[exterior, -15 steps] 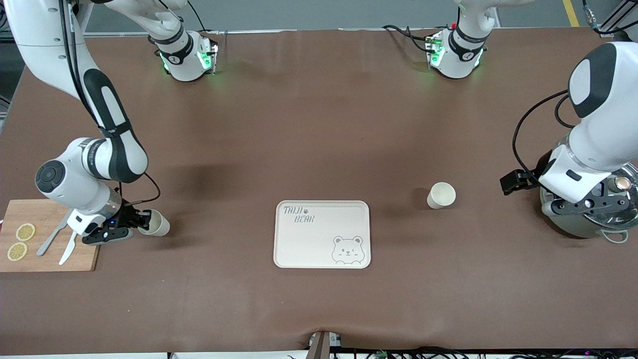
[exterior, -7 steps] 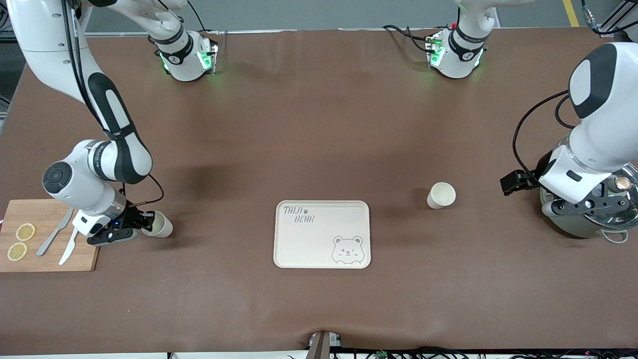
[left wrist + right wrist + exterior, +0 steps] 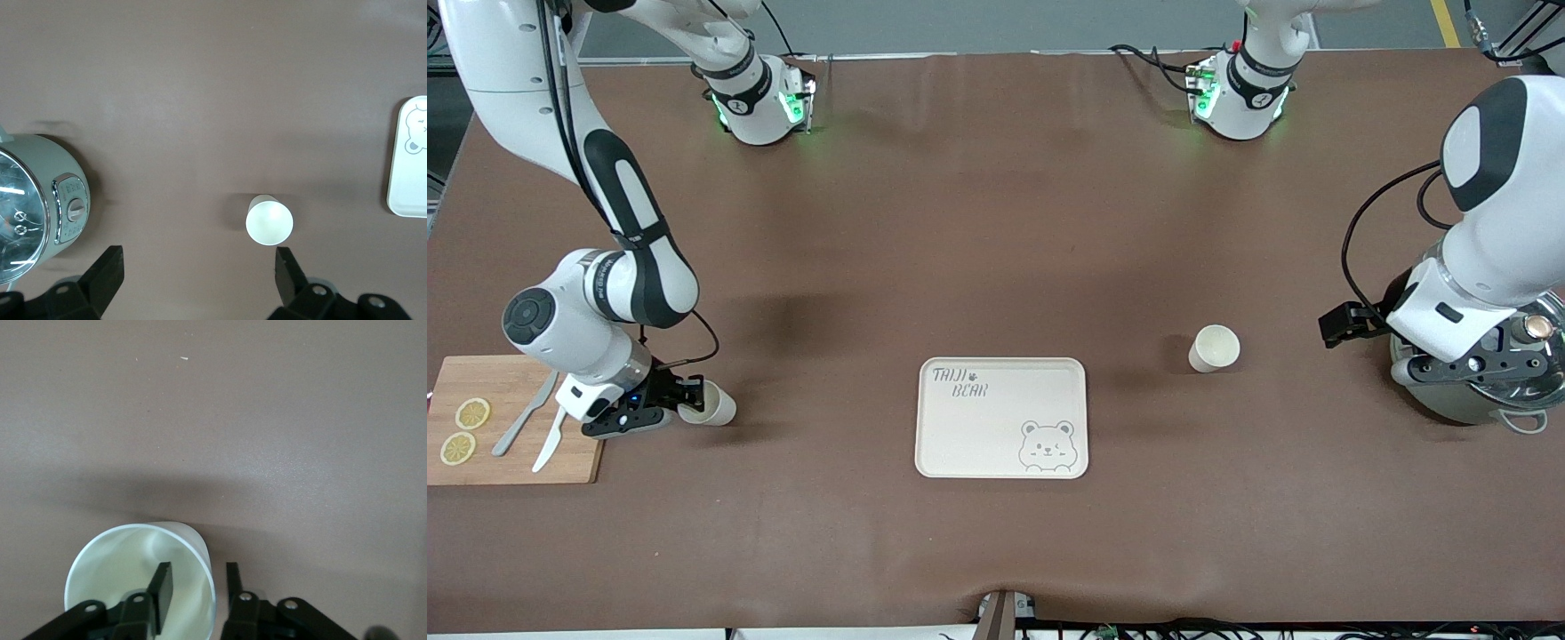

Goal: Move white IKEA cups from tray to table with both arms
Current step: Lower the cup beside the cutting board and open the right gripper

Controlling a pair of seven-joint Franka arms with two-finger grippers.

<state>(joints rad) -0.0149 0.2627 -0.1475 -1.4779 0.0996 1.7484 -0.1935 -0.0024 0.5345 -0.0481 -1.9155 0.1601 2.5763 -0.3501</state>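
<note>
One white cup (image 3: 713,406) stands on the table beside the cutting board, at the right arm's end. My right gripper (image 3: 686,401) is opening at its rim, with one finger inside the cup (image 3: 140,577) and one outside, as the right wrist view (image 3: 197,572) shows. The other white cup (image 3: 1214,348) stands upright on the table between the bear tray (image 3: 1001,418) and the pot. My left gripper (image 3: 1343,324) is open and empty over the table beside the pot. In the left wrist view the cup (image 3: 269,220) lies ahead of the open gripper (image 3: 198,267).
A grey-green pot with a glass lid (image 3: 1485,373) stands under the left arm's wrist and shows in the left wrist view (image 3: 33,200). A wooden cutting board (image 3: 511,462) with lemon slices, and two knives lies at the right arm's end.
My right gripper has shifted slightly toward the tray and lower, with the cup in it. The left arm and the other cup have not moved.
</note>
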